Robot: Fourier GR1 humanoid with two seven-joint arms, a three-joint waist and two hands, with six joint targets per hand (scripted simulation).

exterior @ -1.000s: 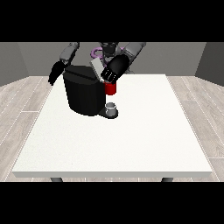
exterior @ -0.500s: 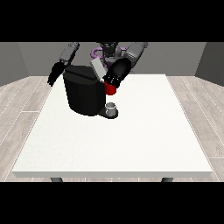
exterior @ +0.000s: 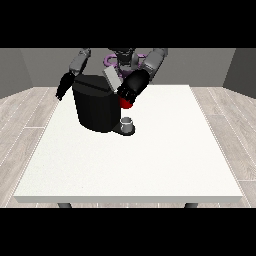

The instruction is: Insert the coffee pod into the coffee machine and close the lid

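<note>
**Hand at the machine's top: the insert step, lid not yet down**

From my seat I judge we are in the insert step. The hand at the view's right (exterior: 131,89) is up against the upper right corner of the black coffee machine (exterior: 95,107), in the upper middle of the frame, just below the tilted grey lid (exterior: 111,78), which stands raised. A red thing at the machine (exterior: 127,103) shows just under that hand. I do not see the grey coffee pod plainly anywhere, so I give it no place; it may be hidden by the hand, but I cannot confirm that.

How this hand's fingers lie I cannot tell: it reads as one dark mass against the dark machine, and whether it holds anything is beyond me.

The hand at the view's left (exterior: 62,90) hangs off the upper left edge of the white table (exterior: 130,170), apart from the machine, touching nothing that I can see; its fingers I cannot make out either.

A small grey cup (exterior: 128,122) sits on the machine's base, below the red thing.

Next, as I judge it, the working hand has to clear the opening, then come onto the raised lid and press it down flat.
</note>
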